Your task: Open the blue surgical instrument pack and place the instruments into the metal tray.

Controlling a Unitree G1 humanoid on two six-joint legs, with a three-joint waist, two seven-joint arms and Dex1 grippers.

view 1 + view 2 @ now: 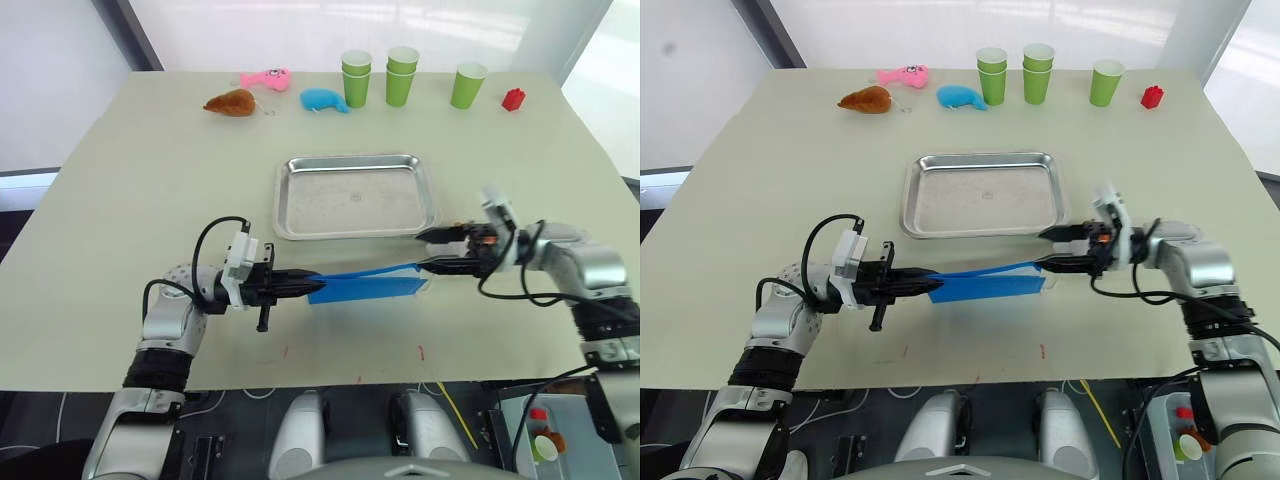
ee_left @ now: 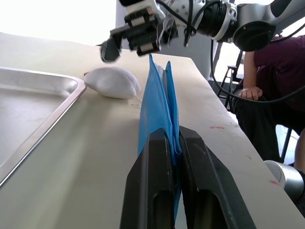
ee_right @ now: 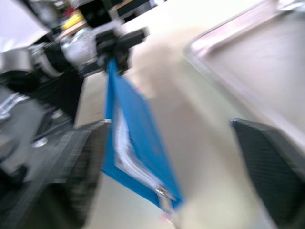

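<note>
Between both grippers, blue surgical instrument pack [image 1: 365,287]

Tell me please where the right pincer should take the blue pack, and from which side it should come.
The blue surgical instrument pack is pinched at its left end by the left pincer. The right pincer is open at the free right end. It should probably grip the raised upper flap there, coming in from the right, since that thin edge stands off the table.

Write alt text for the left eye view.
Left gripper is shut on one end of the blue pack; the open right gripper is at the other end. An empty metal tray lies just beyond it, with green cups farther back.
</note>
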